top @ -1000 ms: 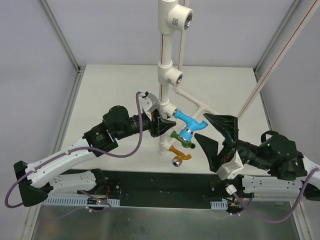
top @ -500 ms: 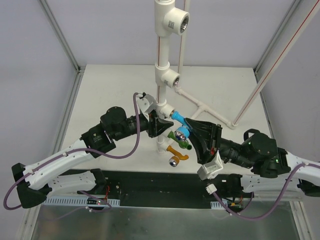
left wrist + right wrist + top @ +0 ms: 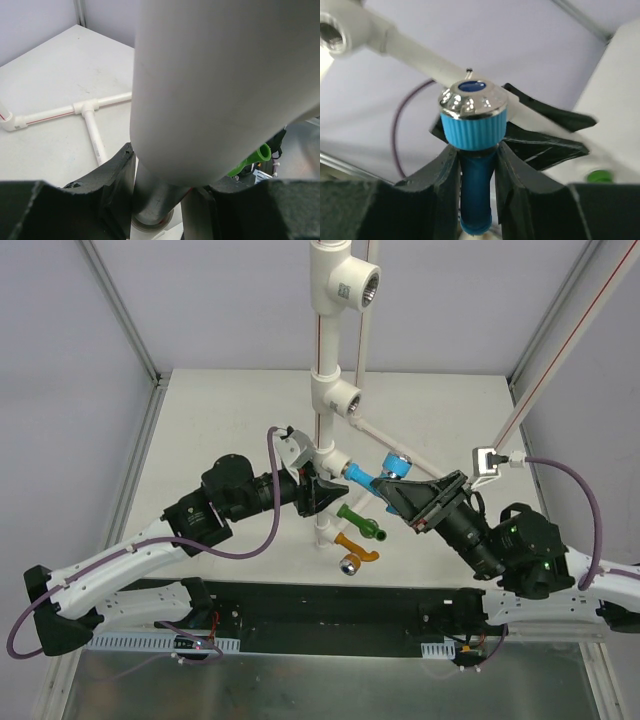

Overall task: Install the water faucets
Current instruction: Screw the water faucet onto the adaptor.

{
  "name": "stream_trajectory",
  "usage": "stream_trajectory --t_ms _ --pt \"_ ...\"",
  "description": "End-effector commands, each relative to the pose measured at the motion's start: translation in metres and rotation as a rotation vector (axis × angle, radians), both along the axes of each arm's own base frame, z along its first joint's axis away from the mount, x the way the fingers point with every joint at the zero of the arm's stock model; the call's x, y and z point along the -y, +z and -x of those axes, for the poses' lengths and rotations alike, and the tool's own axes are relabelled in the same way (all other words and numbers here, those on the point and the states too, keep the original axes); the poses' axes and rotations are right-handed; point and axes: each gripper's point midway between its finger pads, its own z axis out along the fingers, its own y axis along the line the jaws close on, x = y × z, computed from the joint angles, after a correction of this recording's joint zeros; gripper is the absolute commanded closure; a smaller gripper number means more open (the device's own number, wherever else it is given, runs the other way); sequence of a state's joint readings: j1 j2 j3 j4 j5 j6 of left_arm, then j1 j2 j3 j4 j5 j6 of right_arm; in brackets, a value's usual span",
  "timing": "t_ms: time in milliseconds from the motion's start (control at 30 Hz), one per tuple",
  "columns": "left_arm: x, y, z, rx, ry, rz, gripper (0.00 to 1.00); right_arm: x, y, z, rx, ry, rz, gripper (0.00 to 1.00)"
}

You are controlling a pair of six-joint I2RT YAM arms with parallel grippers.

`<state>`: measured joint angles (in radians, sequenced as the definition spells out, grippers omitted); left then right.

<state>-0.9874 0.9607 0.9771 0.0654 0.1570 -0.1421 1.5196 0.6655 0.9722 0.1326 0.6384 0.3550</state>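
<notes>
- Worktop (image 3: 230, 410): white surface carrying the pipe assembly; both arms reach in from its near edge.
- Pipe riser (image 3: 319, 340): upright white pipe with tee fittings stacked along it. If it is pushed sideways, it may twist or lean and misalign the joint below.
- Left pincer (image 3: 318, 490): clamped on the riser just under the blue faucet's tee fitting (image 3: 330, 455), one finger (image 3: 115, 175) on each side of the pipe. A slipping hold would let the riser turn with the faucet instead of resisting it.
- Right pincer (image 3: 402, 490): clamped on the stem of the light blue faucet (image 3: 368, 478), just below its ribbed, chrome-topped cap.
- Light blue faucet: held off the worktop, its inlet end meeting the side outlet of a tee above the green faucet. Likely step: threading it in. An off-axis entry would cross-thread it, and the smooth stem could spin between the fingers.
- Green faucet (image 3: 360, 522): just below the blue one, beside the riser; it is already mounted. A sweeping right wrist could knock it.
- Orange faucet (image 3: 352, 545): lowest, near the riser's foot, shiny end toward the arms.
</notes>
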Motion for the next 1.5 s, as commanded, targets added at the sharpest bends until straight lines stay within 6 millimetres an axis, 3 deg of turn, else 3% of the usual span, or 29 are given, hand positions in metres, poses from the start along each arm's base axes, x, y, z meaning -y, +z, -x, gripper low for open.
stream_trajectory --t_ms 0,33,67,100,200,367,467,533,633,700,867,1067,1200,1367,1467 --pt "0.004 -0.016 0.008 -0.204 0.005 -0.009 1.0 -0.003 -0.004 0.008 -0.769 0.164 -0.548 0.63" --pt "0.004 -0.015 0.009 -0.207 0.004 -0.004 1.0 0.001 0.001 0.008 -0.733 0.165 -0.538 0.47" --pt "0.003 -0.015 0.008 -0.207 0.009 0.001 1.0 0.008 0.007 0.007 -0.681 0.146 -0.515 0.39" --pt "0.003 -0.015 0.009 -0.207 0.009 0.003 1.0 0.018 0.01 0.003 -0.625 0.109 -0.488 0.34" --pt "0.0 -0.012 0.009 -0.201 0.014 0.012 1.0 0.047 -0.005 -0.012 -0.503 -0.027 -0.396 0.22" --pt "-0.004 -0.013 0.009 -0.191 0.025 0.014 1.0 0.113 -0.027 -0.043 -0.297 -0.309 -0.267 0.18" --pt "-0.004 -0.012 0.01 -0.191 0.023 0.014 1.0 0.128 -0.016 -0.046 0.047 -0.383 0.035 0.19" --pt "-0.003 -0.013 0.01 -0.193 0.022 0.011 1.0 0.116 -0.006 -0.035 0.355 -0.321 0.289 0.18" --pt "-0.001 -0.012 0.009 -0.196 0.016 0.008 1.0 0.095 -0.017 -0.011 0.827 -0.14 0.666 0.07" --pt "0.001 -0.012 0.009 -0.199 0.014 0.006 1.0 0.082 -0.022 0.011 1.175 -0.017 0.783 0.01" --pt "0.001 -0.009 0.009 -0.201 0.011 0.01 1.0 0.062 -0.005 0.013 1.748 -0.21 0.95 0.01" --pt "0.0 -0.012 0.009 -0.204 0.016 -0.001 1.0 0.037 0.025 0.025 2.024 -0.227 1.002 0.01" --pt "0.0 -0.012 0.009 -0.207 0.015 0.002 1.0 0.024 0.033 0.028 2.098 -0.22 1.019 0.01" --pt "0.0 -0.011 0.01 -0.204 0.011 0.005 1.0 0.017 0.014 0.011 2.135 -0.152 1.221 0.02" --pt "-0.001 -0.011 0.011 -0.204 0.013 0.005 1.0 0.019 0.005 0.001 2.103 -0.123 1.309 0.12"
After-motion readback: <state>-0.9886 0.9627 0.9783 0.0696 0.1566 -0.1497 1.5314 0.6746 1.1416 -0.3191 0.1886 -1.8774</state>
